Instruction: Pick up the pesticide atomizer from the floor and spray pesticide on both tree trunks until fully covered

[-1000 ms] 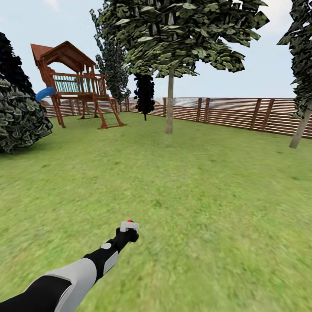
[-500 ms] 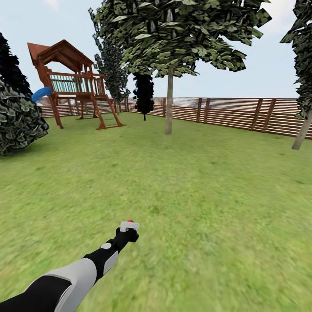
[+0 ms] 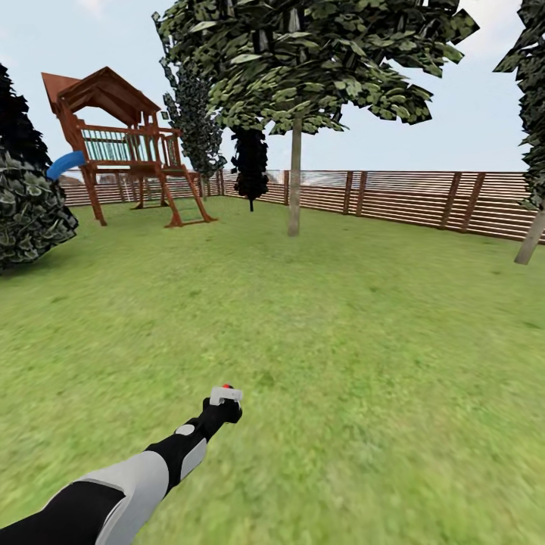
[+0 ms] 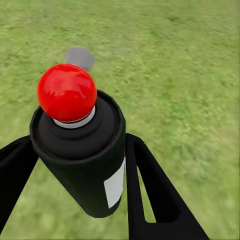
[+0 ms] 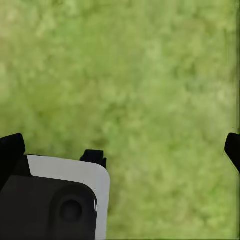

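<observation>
My left gripper point(image 4: 75, 165) is clamped on the pesticide atomizer point(image 4: 82, 160): in the left wrist view the black bottle stands between my two dark fingers point(image 4: 150, 185), its red ball top point(image 4: 66, 92) up and its white label point(image 4: 116, 184) turned toward one finger. In the head view my left arm point(image 3: 129, 484) reaches forward and low over the grass floor point(image 3: 363, 341), the bottle's red top just showing above the gripper point(image 3: 225, 393).

Ahead, one tree point(image 3: 303, 60) stands near the brown slat fence point(image 3: 409, 198), its straight grey-brown trunk point(image 3: 294, 178) well apart from me. A second leaning trunk point(image 3: 531, 236) shows at the right edge of the head view. To the left sits a wooden playset point(image 3: 125, 144) with a blue slide point(image 3: 64, 163), a dark leafy bush point(image 3: 30, 204) nearer, and a dark cone-shaped tree point(image 3: 251, 163) by the fence.

My right gripper point(image 5: 120, 145) hangs over blurred grass; its dark fingertips point(image 5: 11, 150) sit at opposite edges of the right wrist view, so the fingers appear spread wide with nothing between them.
</observation>
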Robot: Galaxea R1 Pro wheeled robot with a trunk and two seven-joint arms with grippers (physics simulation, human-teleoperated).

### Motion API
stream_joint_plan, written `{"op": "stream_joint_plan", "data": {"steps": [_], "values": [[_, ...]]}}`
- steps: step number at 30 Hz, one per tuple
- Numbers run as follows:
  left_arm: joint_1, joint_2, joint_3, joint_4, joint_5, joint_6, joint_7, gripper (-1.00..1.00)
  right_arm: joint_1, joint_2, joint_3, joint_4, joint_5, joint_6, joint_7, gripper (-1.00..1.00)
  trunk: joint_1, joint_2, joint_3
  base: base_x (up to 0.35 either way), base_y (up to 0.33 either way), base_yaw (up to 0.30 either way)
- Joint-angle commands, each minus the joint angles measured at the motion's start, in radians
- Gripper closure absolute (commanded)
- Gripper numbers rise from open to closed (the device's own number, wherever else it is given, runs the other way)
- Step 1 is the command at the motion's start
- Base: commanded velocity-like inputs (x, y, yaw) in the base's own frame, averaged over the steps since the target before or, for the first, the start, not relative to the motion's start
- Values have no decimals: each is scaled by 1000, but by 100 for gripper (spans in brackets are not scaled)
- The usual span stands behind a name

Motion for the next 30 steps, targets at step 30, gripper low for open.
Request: {"op": "stream_joint_plan", "data": {"steps": [30], "values": [[0, 0, 0, 0, -2, 0, 4, 100, 0, 0, 0, 0, 0, 0, 0, -100, 0, 0, 0, 350, -105, 0]]}}
